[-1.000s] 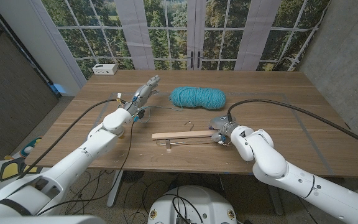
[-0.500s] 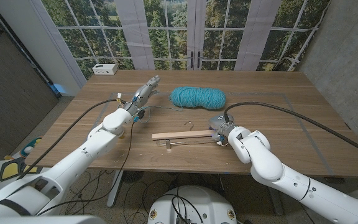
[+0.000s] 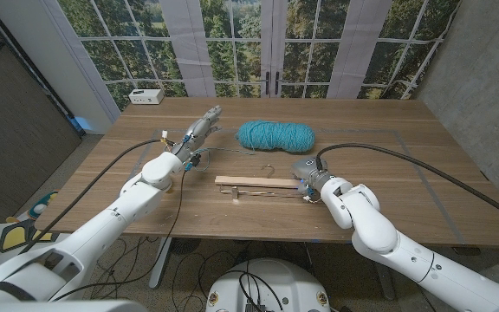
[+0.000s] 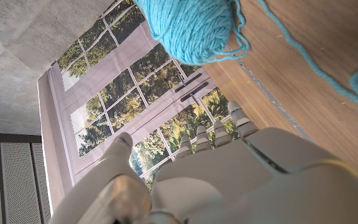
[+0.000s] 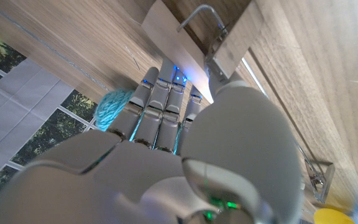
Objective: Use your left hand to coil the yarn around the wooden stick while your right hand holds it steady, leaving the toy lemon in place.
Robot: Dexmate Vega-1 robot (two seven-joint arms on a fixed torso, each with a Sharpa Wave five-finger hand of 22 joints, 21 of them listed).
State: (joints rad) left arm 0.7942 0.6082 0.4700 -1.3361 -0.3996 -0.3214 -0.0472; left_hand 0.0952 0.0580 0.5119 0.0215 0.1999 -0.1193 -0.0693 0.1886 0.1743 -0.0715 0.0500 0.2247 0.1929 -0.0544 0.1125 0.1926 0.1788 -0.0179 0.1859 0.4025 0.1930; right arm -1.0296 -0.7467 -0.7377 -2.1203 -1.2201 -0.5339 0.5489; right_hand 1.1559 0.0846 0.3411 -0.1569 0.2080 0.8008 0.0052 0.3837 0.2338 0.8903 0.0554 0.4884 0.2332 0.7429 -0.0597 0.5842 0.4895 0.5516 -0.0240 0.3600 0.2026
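Observation:
A teal yarn ball (image 3: 275,135) (image 4: 191,28) lies at the table's middle back, and a loose strand (image 4: 303,59) trails from it toward my left hand. My left hand (image 3: 196,132) (image 4: 229,162) hovers left of the ball, fingers straight and pointing past it toward the table's back, holding nothing. The wooden stick (image 3: 249,181) (image 5: 166,34), with a metal hook (image 3: 265,172), lies nearly level in front of the ball. My right hand (image 3: 308,177) (image 5: 166,124) holds the stick's right end, fingers laid along it and thumb on the near side. A yellow toy lemon (image 5: 334,216) shows beyond the stick's left end.
A white box (image 3: 145,96) stands at the table's back left corner. A thin metal wire (image 3: 258,196) lies just in front of the stick. Black cables run along both arms. Bare wood (image 3: 388,121) spreads to the right of the yarn.
The stick has shifted a little farther from the front edge and turned more level, carried by my right hand. My left hand has stayed where it was.

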